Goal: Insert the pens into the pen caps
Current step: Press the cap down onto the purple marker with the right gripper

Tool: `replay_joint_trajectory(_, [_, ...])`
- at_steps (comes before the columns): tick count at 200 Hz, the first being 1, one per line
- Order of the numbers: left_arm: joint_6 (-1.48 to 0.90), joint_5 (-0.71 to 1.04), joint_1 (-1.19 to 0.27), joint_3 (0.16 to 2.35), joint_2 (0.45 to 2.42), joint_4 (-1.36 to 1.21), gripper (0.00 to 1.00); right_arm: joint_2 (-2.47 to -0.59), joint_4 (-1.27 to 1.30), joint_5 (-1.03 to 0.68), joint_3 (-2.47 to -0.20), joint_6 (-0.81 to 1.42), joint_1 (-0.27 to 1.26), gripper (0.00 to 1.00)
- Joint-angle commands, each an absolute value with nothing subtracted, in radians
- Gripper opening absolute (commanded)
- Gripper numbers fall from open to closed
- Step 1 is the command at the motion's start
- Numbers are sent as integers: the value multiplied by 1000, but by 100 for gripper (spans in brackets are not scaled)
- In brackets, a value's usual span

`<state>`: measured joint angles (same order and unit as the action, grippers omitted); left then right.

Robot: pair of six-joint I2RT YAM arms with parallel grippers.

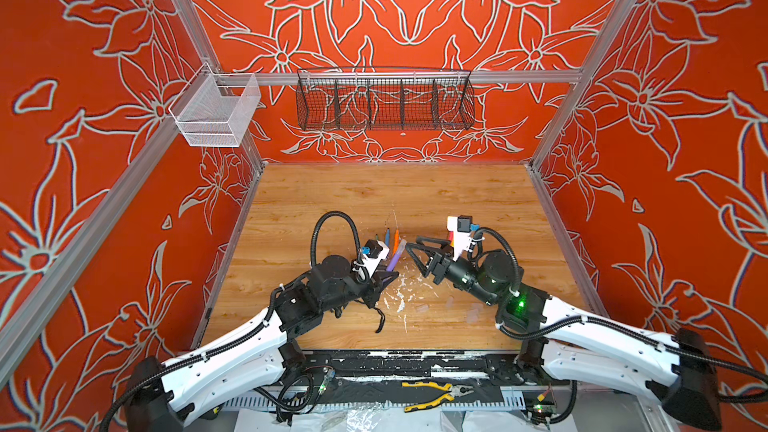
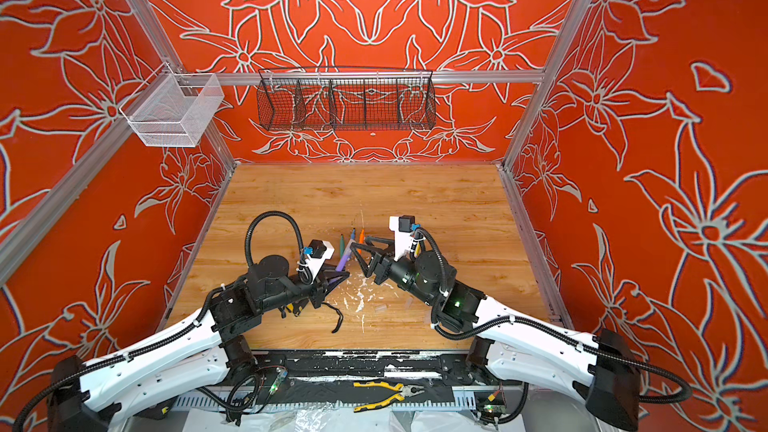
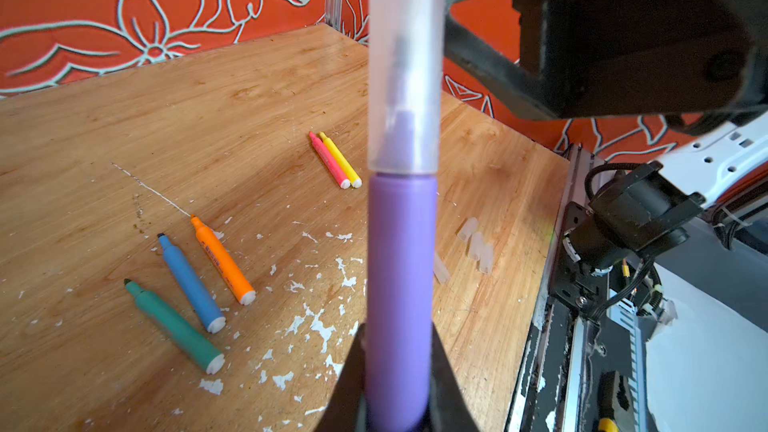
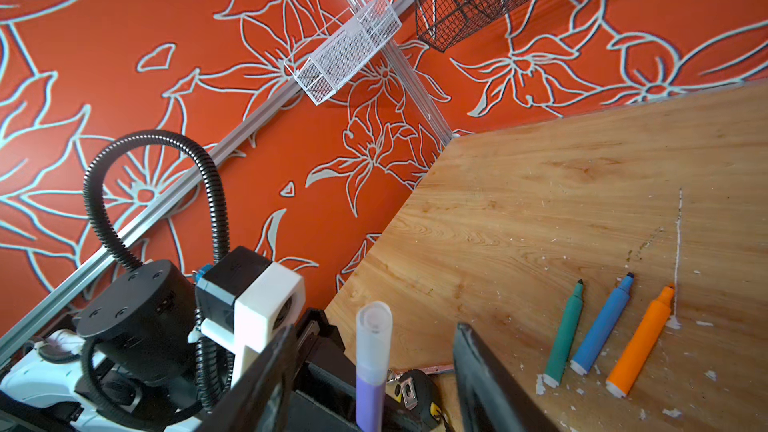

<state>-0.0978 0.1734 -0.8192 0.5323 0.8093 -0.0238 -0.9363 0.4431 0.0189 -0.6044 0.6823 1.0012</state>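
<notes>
The purple pen (image 3: 401, 284) is blurred, its lower end hidden inside the left hand (image 3: 397, 338)

Three pens (image 3: 191, 280) lie together on the table (image 1: 374, 193) behind the held pen (image 3: 401, 284), loose caps (image 3: 476, 245) to its right.

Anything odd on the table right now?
White flecks litter the table near the orange pen, like chipped paint or debris. Yellow-handled pliers lie off the table's front edge.
</notes>
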Motion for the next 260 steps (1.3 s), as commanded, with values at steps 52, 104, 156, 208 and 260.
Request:
replay_joint_trajectory(52, [-61, 210, -830, 540, 833, -67, 0, -996, 474, -1, -658, 673, 1002, 54])
replay_joint_trajectory(104, [-59, 221, -831, 534, 825, -67, 0, -1037, 506, 0, -666, 686, 1002, 46])
replay_joint_trajectory(156, [-57, 191, -831, 543, 824, -75, 0, -1062, 522, -29, -658, 704, 1002, 22])
replay_joint_trajectory(208, [-74, 98, -831, 611, 836, -103, 0, -1090, 548, -53, -625, 731, 1003, 14])
replay_joint_trajectory(260, [-65, 11, -831, 695, 907, -174, 0, -1132, 581, -80, -618, 757, 1012, 7])
